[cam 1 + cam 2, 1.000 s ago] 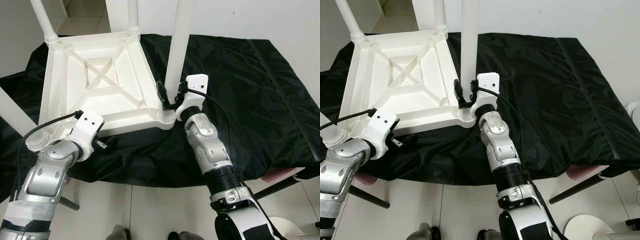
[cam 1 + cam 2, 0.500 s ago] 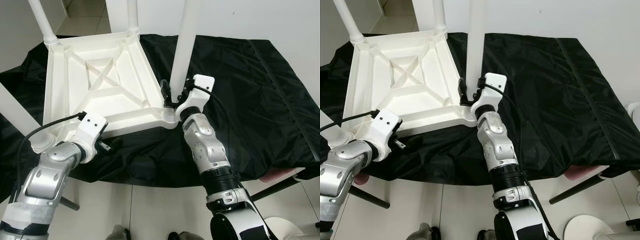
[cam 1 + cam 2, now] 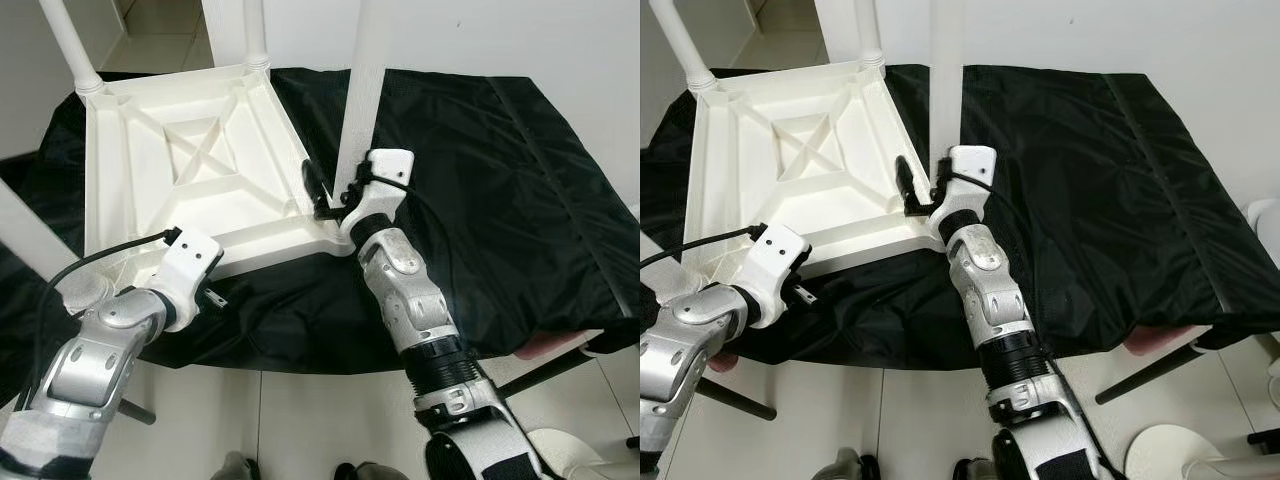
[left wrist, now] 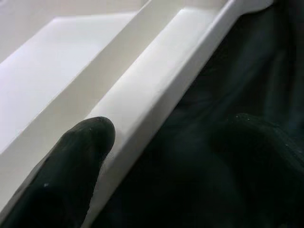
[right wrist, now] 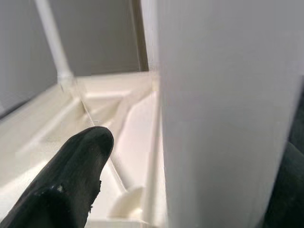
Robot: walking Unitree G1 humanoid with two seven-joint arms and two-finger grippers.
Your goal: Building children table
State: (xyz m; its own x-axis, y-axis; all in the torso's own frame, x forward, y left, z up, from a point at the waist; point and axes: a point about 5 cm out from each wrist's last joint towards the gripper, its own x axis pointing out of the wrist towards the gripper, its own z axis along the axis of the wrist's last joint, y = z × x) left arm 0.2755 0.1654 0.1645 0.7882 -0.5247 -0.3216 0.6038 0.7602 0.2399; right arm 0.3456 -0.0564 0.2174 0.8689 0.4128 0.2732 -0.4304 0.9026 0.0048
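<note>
Black-draped tabletop (image 3: 520,200) carries upturned white table (image 3: 190,180), legs up. Left pincer (image 3: 212,297) at near rim, finger on flange; closure indeterminate. Right pincer (image 3: 322,192) open at corner leg (image 3: 360,90) near socket. Judged: light, stiff, slick plastic; grip leg low, near socket.

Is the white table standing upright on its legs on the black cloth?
No, the white table lies upside down on the black cloth, its ribbed underside facing up and its legs pointing upward.

white plastic table (image 3: 190,170), plain black cloth (image 3: 480,170), silver arms
</note>
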